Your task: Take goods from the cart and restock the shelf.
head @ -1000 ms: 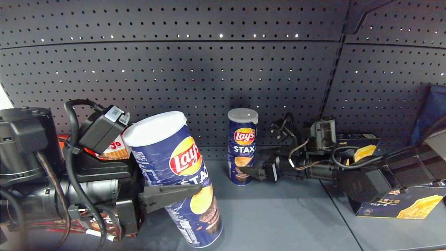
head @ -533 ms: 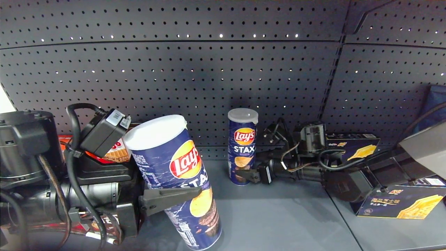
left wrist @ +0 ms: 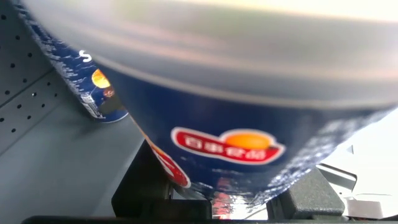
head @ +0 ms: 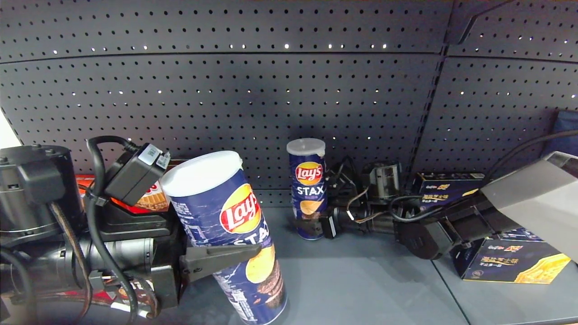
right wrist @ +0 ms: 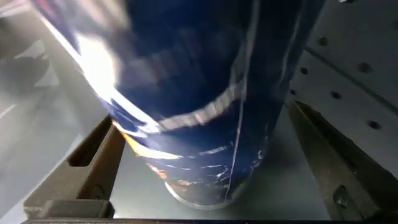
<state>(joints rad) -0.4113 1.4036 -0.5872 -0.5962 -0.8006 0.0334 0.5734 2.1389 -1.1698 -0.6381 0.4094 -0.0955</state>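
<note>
Left gripper (head: 237, 252) holding tilted can (head: 210, 198), 2nd can (head: 307, 180) (standing)

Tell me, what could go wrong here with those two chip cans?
1. The near chips can hangs tilted in the left gripper, its bottom near the front of the shelf. Released like this, it may topple or roll off.
2. The right gripper sits low at the far chips can, a tall can standing upright. A sideways nudge there might tip it.
3. The right arm passes close above the blue boxes and might bump them.
</note>
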